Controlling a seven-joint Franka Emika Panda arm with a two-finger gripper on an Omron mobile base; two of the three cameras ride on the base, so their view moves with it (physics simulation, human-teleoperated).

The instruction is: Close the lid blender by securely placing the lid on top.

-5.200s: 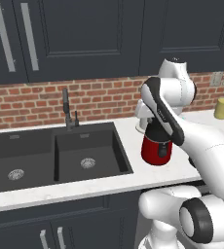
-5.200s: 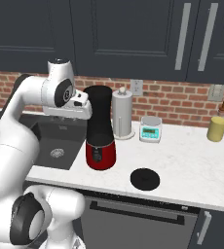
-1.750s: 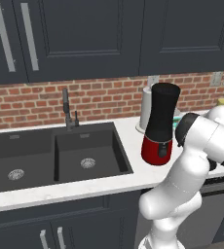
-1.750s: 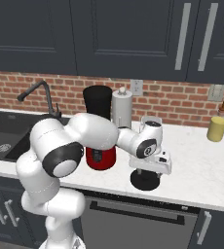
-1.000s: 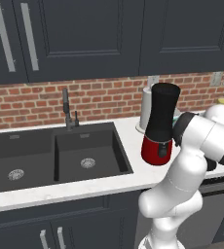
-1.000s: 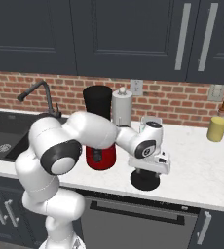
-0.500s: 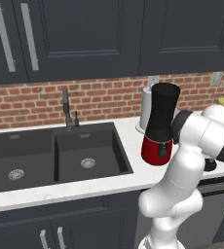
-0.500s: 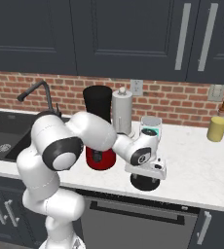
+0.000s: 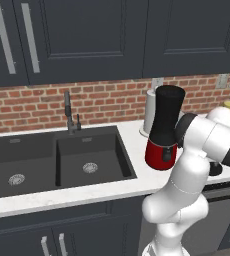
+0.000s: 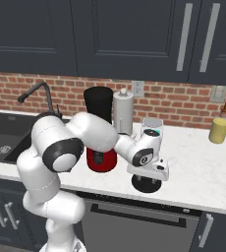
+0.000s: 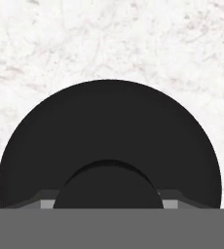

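The blender stands on the white counter with its tall black jar on a glossy red base and its top uncovered. Its lid, a flat black disc with a raised round knob, lies on the counter to the right of the blender, near the front edge. My gripper points straight down, low over the lid. It is closed on the knob, with one finger tip on each side.
A white paper roll stands behind the blender, with a small white device with a teal screen beside it. A yellow jar sits at the far right. The dark double sink and faucet lie to the left.
Over the last second the hand has sunk lower over the lid and drawn slightly toward the counter's front. The blender and the lid have not moved.
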